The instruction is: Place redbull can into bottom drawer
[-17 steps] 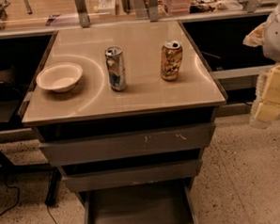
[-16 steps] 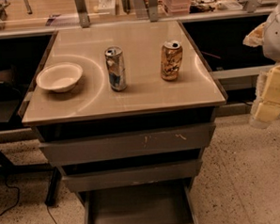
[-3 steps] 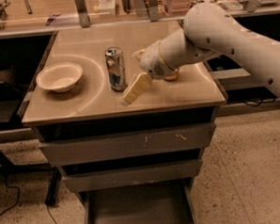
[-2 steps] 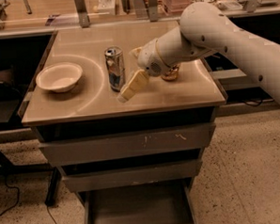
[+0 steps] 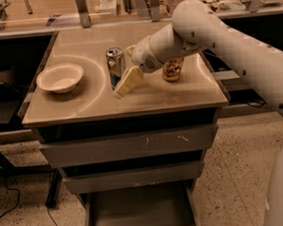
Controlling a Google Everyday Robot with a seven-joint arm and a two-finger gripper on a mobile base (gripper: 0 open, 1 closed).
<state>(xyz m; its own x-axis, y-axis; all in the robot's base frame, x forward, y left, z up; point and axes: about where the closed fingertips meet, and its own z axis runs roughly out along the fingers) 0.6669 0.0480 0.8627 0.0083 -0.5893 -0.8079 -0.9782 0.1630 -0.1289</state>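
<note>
The redbull can [image 5: 114, 64], slim and silver-blue, stands upright near the middle of the tan cabinet top [image 5: 84, 101]. My gripper [image 5: 125, 70] reaches in from the right on its white arm and sits right beside the can, with one cream finger [image 5: 128, 82] in front of the can's right side. The bottom drawer [image 5: 137, 212] is pulled out below the cabinet, showing a flat grey floor.
A wider gold-brown can [image 5: 172, 68] stands to the right, partly behind my arm. A white bowl [image 5: 59, 77] sits at the left of the top. Two closed grey drawers [image 5: 129, 146] are above the bottom one. A workbench runs behind.
My arm has come in from the right edge of view and reached over the cabinet top. In the last second the gripper has moved left, closer to the redbull can.
</note>
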